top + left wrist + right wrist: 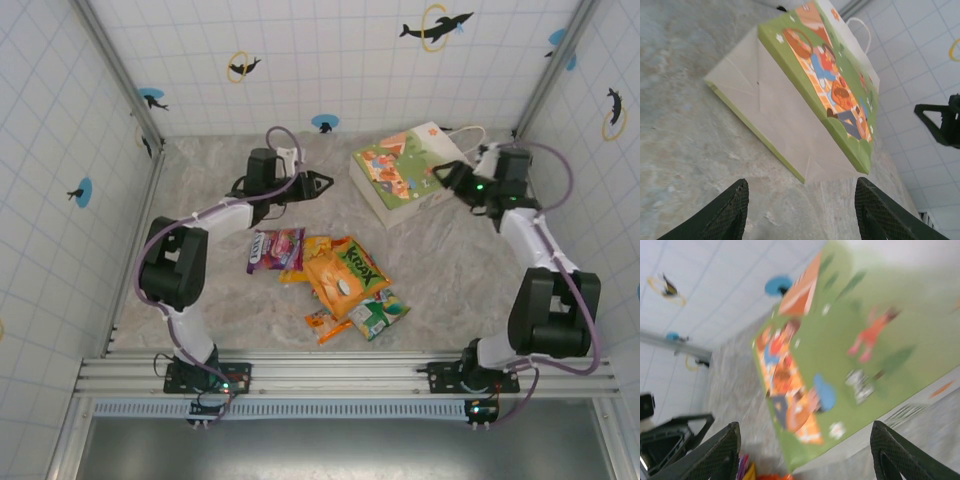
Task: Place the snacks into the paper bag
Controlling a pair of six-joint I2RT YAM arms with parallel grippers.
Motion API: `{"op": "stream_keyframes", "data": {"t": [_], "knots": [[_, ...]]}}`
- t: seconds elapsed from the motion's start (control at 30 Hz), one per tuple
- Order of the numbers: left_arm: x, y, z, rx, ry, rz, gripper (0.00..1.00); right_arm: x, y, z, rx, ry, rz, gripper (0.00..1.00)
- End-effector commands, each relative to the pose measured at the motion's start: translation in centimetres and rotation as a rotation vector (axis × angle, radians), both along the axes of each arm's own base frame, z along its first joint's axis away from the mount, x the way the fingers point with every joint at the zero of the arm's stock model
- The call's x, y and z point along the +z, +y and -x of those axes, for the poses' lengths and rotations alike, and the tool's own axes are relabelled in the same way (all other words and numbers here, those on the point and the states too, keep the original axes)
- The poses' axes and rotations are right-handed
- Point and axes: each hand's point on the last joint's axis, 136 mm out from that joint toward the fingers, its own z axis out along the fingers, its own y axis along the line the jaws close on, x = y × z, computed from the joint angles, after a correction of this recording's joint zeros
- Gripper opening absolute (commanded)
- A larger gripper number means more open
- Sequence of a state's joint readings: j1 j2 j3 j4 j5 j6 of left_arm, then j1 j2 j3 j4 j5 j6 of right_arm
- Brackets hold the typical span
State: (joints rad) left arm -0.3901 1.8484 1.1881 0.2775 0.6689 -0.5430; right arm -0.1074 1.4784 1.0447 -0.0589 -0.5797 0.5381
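Bright even light, soft faint shadows, right wrist view motion-blurred, others sharp

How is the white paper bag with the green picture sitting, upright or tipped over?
Tipped over: the white paper bag lies flat on the marbled table, printed face up, folded bottom facing the left gripper.

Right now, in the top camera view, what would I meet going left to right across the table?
purple snack packet → left gripper → paper bag
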Motion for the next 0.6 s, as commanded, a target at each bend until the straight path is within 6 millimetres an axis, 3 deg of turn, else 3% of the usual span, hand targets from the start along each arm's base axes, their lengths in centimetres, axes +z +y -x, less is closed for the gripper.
{"op": "stream_keyframes", "data": {"t": [0.0, 0.1, 0.23, 0.37, 0.57], "knots": [[1.7, 0.8, 0.2, -0.002, -0.025, 0.012, 0.58, 1.4, -3.0, -2.1, -0.007, -0.058, 0.011, 0.69], [1.9, 1.1, -0.1, 0.006, -0.030, 0.013, 0.58, 1.0, -5.8, -4.0, -0.050, -0.079, -0.003, 0.69], [1.8, 1.3, -0.4, 0.009, -0.026, 0.009, 0.58, 0.3, -8.0, -6.4, -0.062, -0.113, -0.036, 0.69], [1.4, 1.5, -0.6, 0.011, -0.020, -0.003, 0.58, -1.5, -10.2, -8.1, -0.090, -0.102, -0.038, 0.69], [0.9, 1.7, -1.0, 0.021, -0.016, -0.014, 0.58, -3.5, -11.3, -10.0, -0.066, -0.106, -0.074, 0.70]]}}
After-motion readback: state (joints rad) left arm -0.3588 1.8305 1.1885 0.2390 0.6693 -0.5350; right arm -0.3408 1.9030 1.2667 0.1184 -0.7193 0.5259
